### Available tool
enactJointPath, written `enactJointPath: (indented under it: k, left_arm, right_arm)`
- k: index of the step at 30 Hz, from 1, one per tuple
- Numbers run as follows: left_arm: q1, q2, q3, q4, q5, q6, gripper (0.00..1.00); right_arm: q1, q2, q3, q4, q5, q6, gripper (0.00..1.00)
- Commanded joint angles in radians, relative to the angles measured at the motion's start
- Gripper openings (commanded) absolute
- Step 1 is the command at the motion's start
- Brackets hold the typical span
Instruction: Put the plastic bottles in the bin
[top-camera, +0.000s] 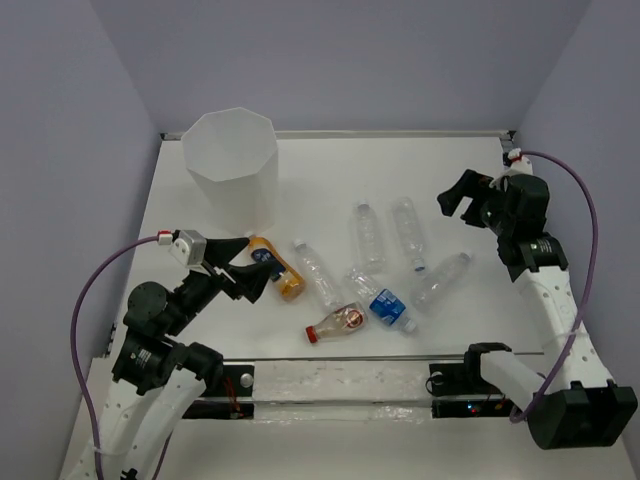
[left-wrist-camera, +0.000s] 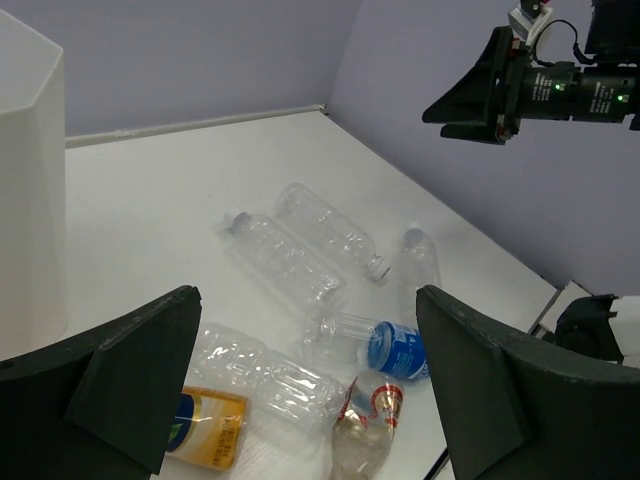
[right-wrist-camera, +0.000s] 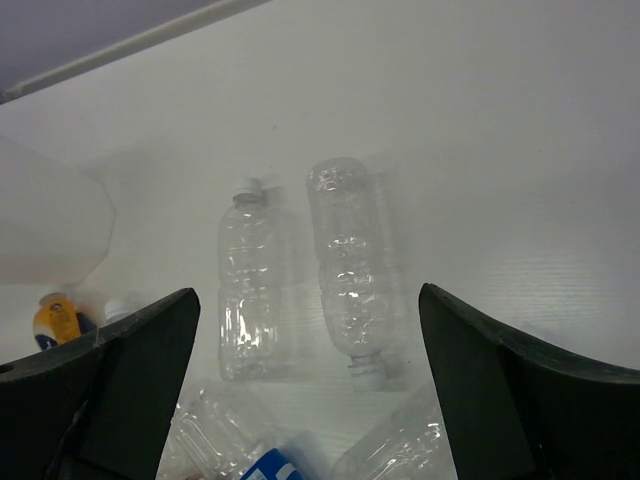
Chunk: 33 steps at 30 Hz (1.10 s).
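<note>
Seven bottles (top-camera: 367, 235) lie on one table (top-camera: 330, 170) beside one bin (top-camera: 232, 165). The left gripper (top-camera: 245, 268) and right gripper (top-camera: 463, 203) both gape, empty.

Both arms share one build: white plastic shells on the long links, black housings at the joints. The left arm (top-camera: 165, 375) has a grey-white camera block (top-camera: 188, 243) at its wrist, from which the left cable (top-camera: 85, 300), thin and purple, runs in a long loop. The right arm (top-camera: 560, 300) has a black boxy elbow (top-camera: 580, 415). The right cable (top-camera: 592, 230), also purple, ends in a white connector (top-camera: 515, 156) with a red mark. Small green lights (left-wrist-camera: 556, 88) glow on the right arm's black wrist. The left gripper (top-camera: 255, 265) and right gripper (top-camera: 458, 205) are matte black, with broad, wedge-shaped, faceted fingers (right-wrist-camera: 510, 390).
</note>
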<state>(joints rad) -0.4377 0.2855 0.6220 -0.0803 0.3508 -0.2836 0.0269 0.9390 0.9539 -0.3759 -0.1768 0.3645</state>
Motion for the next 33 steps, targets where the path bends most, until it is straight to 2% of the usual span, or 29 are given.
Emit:
enactJointPath:
  k: [1, 3, 6, 13, 24, 28, 33]
  left_arm:
    - [-0.004, -0.006, 0.015, 0.02, 0.002, 0.008, 0.99]
    - [-0.004, -0.012, 0.013, 0.017, -0.01, 0.004, 0.99]
    - [-0.004, -0.019, 0.01, 0.017, -0.01, 0.0, 0.99]
    - [-0.006, -0.025, 0.004, 0.001, -0.073, -0.017, 0.99]
    - [-0.015, 0.04, 0.002, -0.038, -0.185, -0.045, 0.99]
    - [-0.015, 0.037, 0.002, -0.038, -0.184, -0.042, 0.99]
    - [-0.015, 0.044, 0.002, -0.036, -0.18, -0.043, 0.99]
  right_arm:
    - [0.025, 0.104, 0.091, 0.014, 0.083, -0.067, 0.96]
    - [0.074, 0.156, 0.108, 0.009, 0.118, -0.082, 0.96]
    - [0.164, 0.263, 0.149, 0.002, 0.268, -0.13, 0.97]
    - [0.215, 0.497, 0.246, -0.024, 0.338, -0.173, 0.97]
    - [0.234, 0.866, 0.454, -0.075, 0.295, -0.239, 0.96]
    - [0.243, 0.977, 0.539, -0.103, 0.286, -0.278, 0.88]
    - [0.243, 1.104, 0.637, -0.168, 0.296, -0.317, 0.86]
